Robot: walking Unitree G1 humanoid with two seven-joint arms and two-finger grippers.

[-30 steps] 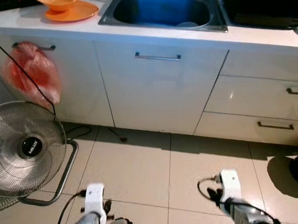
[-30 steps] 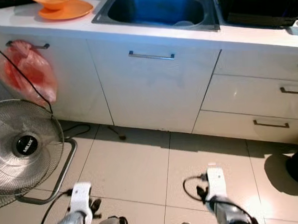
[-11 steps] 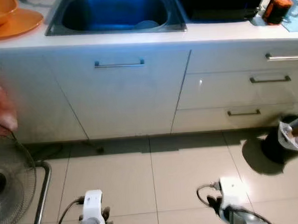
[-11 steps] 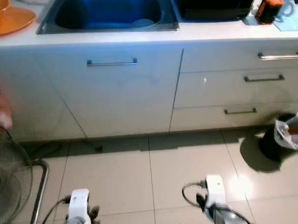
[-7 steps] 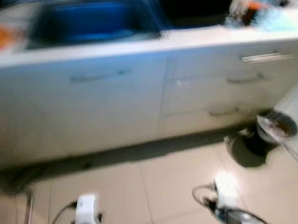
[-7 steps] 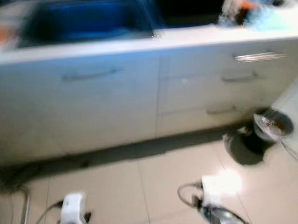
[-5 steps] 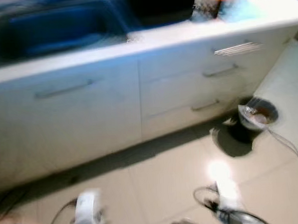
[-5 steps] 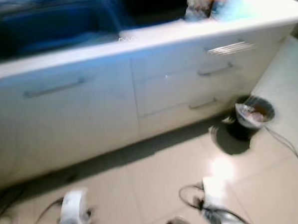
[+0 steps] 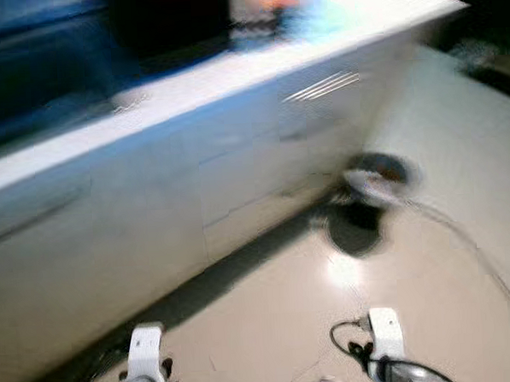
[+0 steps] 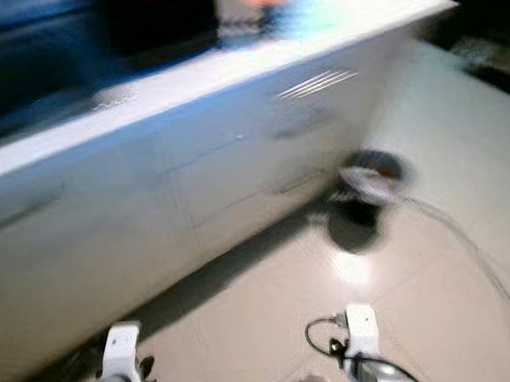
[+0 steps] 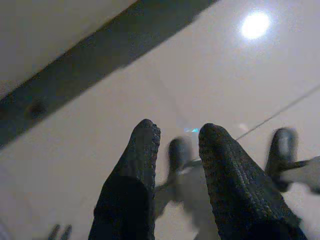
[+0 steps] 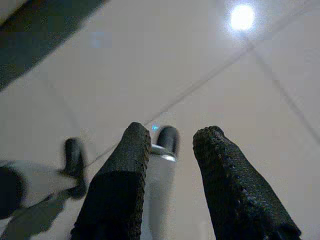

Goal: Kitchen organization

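Everything's smeared because I'm turning, but both arms are hanging low over the floor tiles [image 9: 271, 327], and my left gripper [image 11: 175, 137] and right gripper [image 12: 172, 140] are each spread a bit with nothing between the fingers. The stuff to organize is sitting up on the bench [image 9: 232, 81], a blurry orange-and-blue cluster [image 9: 292, 9] near its far right corner, so it's ahead and above both grippers, probably closer to my right arm. There's a dark bin [image 9: 370, 189] with a light liner on the floor by the bench's right end; contents too blurred to call.
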